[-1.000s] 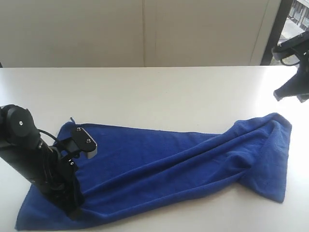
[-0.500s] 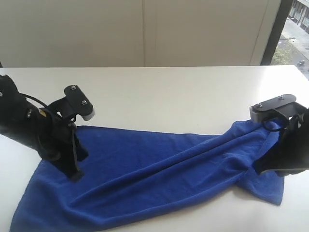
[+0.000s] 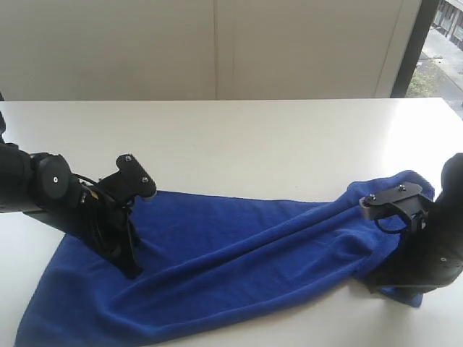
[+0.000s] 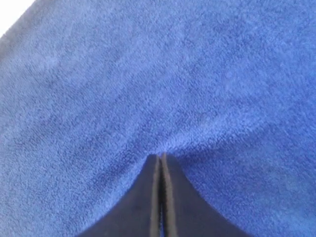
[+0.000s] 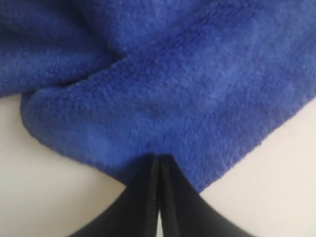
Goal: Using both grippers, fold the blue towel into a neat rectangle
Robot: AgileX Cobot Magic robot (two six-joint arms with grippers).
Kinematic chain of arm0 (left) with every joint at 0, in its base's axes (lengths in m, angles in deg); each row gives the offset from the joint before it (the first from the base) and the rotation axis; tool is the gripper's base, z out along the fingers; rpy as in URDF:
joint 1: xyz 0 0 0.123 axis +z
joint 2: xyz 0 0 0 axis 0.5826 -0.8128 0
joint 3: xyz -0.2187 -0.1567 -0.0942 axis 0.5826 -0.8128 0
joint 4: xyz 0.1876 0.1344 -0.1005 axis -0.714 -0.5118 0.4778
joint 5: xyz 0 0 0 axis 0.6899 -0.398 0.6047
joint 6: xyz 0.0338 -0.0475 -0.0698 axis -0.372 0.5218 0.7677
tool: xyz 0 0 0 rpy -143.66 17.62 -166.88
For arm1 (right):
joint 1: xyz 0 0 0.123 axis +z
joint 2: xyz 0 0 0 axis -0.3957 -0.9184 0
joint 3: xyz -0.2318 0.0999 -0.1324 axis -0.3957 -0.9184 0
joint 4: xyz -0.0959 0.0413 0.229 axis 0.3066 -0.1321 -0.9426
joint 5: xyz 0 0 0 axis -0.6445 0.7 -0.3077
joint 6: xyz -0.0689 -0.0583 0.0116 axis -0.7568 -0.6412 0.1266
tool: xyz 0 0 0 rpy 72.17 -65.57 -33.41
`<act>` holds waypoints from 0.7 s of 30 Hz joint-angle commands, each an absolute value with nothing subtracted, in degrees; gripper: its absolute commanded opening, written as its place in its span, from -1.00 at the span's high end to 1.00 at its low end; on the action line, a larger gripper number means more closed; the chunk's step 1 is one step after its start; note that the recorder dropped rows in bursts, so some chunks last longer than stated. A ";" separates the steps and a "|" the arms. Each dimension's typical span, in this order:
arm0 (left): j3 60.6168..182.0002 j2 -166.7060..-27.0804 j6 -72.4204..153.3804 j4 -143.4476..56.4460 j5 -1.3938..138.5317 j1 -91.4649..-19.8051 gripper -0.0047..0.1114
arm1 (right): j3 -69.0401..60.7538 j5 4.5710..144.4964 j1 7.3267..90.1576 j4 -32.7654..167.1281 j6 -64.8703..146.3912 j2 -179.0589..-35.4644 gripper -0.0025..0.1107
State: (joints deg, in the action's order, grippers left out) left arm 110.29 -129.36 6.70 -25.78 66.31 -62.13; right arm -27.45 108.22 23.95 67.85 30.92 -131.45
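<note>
Blue towel [image 3: 239, 253] is laid rumpled along the white table [image 3: 253, 137], twisted near its right end. Left gripper [image 4: 160, 157] is pinched closed on a pucker of cloth, right gripper [image 5: 159, 157] on the opposite edge, presumably so both ends can be lifted together.

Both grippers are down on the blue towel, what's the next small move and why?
Probably lift both ends slightly, together. The left gripper is shut with the blue towel puckered at its fingers, the right gripper is shut on the opposite end, and the cloth lies twisted on the table; a small raise would test both pinches.
</note>
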 commanded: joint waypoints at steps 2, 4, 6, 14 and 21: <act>109.92 -131.58 5.14 -25.57 66.73 -61.98 0.92 | -27.83 112.82 23.93 70.97 31.26 -134.45 0.96; 109.92 -131.61 5.14 -25.57 67.27 -61.65 0.92 | -27.71 117.42 23.93 73.75 31.40 -134.60 0.96; 109.92 -131.61 5.14 -25.57 67.42 -61.14 0.92 | -26.79 124.09 23.93 77.20 33.27 -134.60 0.96; 109.92 -131.61 5.24 -25.57 67.19 -60.87 0.92 | -26.27 134.91 23.93 86.57 39.12 -134.60 0.96; 109.92 -131.61 5.24 -25.57 66.94 -60.87 0.92 | -26.27 139.86 23.93 94.40 43.13 -134.60 0.96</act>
